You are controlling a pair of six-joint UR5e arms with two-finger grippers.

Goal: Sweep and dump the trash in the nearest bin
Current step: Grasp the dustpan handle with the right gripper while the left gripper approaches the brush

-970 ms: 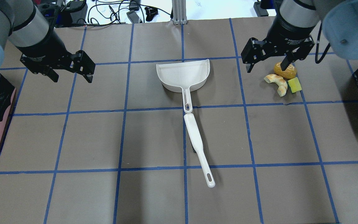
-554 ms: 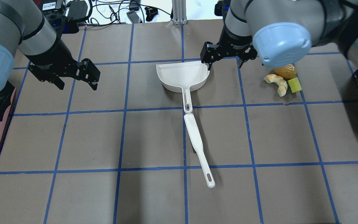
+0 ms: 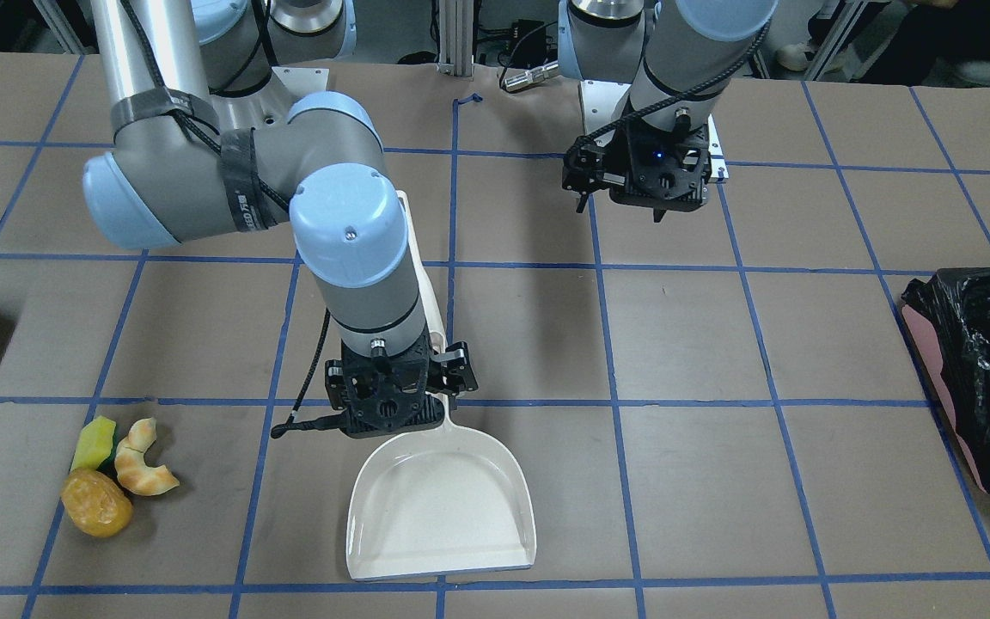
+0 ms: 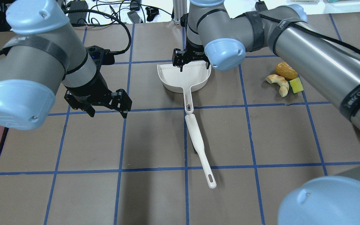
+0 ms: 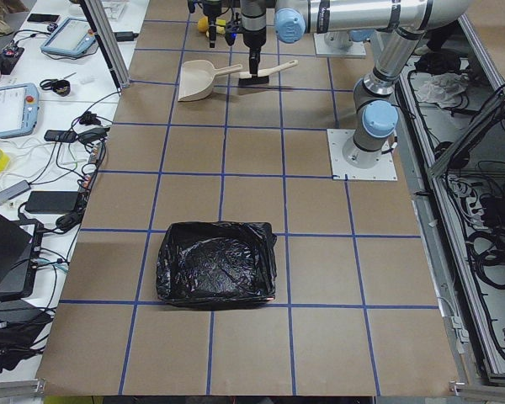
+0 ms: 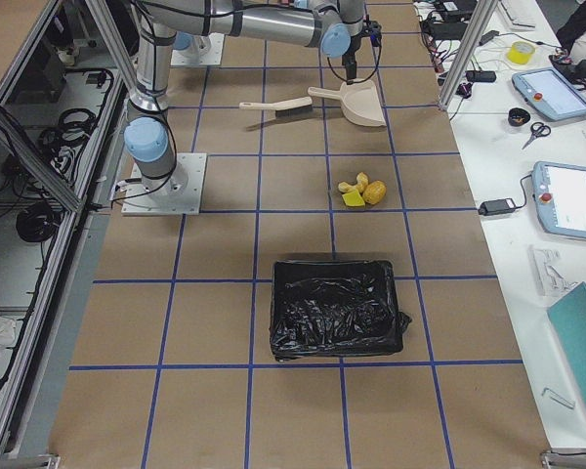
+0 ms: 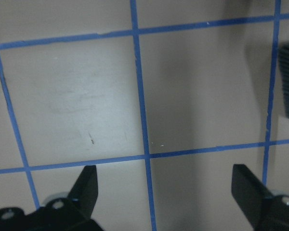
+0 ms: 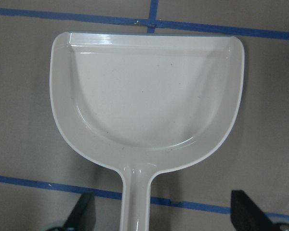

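Note:
The trash is a small pile at the table's right: an orange-brown bun (image 4: 286,71), a pale croissant piece (image 4: 278,83) and a yellow-green sponge (image 4: 296,85). The pile also shows in the front-facing view (image 3: 117,481). The black bin (image 6: 337,308) stands beyond the pile. A white dustpan (image 4: 184,76) lies at the middle with a white brush (image 4: 198,147) in front of its handle. My right gripper (image 4: 192,64) is open above the dustpan (image 8: 144,101), its fingers (image 8: 84,211) astride the handle's root without touching. My left gripper (image 4: 106,109) is open and empty over bare table, left of the brush.
A pink bin lined with a crinkly black bag (image 3: 985,378) stands at the table's left end (image 5: 217,263). Blue tape lines grid the brown table top. Cables and devices lie past the far edge (image 4: 111,12). My right arm spans across above the trash side.
My right gripper has swung left from above the trash to above the dustpan. My left gripper has moved right and nearer, toward the brush. Both stay open.

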